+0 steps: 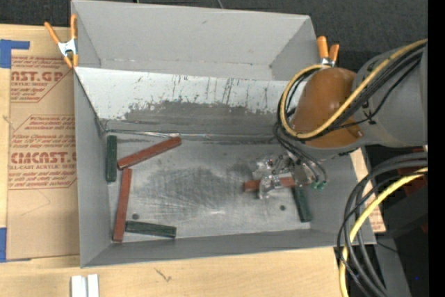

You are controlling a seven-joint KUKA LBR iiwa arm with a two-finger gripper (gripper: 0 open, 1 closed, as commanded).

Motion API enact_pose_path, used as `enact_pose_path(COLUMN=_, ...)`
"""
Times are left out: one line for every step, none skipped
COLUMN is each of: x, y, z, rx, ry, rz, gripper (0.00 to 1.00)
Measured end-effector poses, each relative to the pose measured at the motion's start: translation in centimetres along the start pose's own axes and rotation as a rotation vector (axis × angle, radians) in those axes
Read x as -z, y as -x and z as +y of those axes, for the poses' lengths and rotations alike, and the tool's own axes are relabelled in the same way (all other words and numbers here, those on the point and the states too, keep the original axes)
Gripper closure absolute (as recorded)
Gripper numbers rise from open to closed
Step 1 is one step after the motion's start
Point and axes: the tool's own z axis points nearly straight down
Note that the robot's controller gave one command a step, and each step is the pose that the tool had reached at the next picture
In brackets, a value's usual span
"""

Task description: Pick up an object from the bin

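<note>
Right now finding the hand [270, 179] sitting low over the right part of the bin [208, 31] floor, under the orange-brown wrist cover [327, 108]. Failing to make out its state: apart, together or clamped, not telling from this angle.

Spotting a short red-brown stick [252, 185] directly at the hand, touching it or passing just beneath it, hard to say which. Reading that stick's long axis as running left to right across the view, roughly in line with the arm, with the left end poking out toward the bin's middle. Judging this to be the relation governing the coming move: closing across the stick's narrow width, not along its length, then lifting straight up.

Noting a dark green stick [301, 204] just beside the hand on the near right, angled steeply and close enough to be risking a nudge.

Counting three green sticks altogether: that one, a second green stick [110, 158] standing upright in view by the left wall, and a third green stick [150, 229] lying flat near the front left. Counting three red-brown ones too: the short one at the hand, a slanting red-brown stick [149, 152] at the left rear, seemingly touching the second green stick, and a long red-brown stick [123, 204] running front to back along the left. Placing those four left-hand sticks well apart from the hand.
</note>
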Motion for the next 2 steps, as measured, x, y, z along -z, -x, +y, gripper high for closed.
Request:
enact_pose_path(x=0.0, y=0.0, z=0.0, rx=0.001, ry=0.000, rz=-0.002, gripper=1.00)
enact_pose_path(x=15.4, y=0.9, z=0.4, rx=0.090, ry=-0.001, rz=-0.008, gripper=1.00)
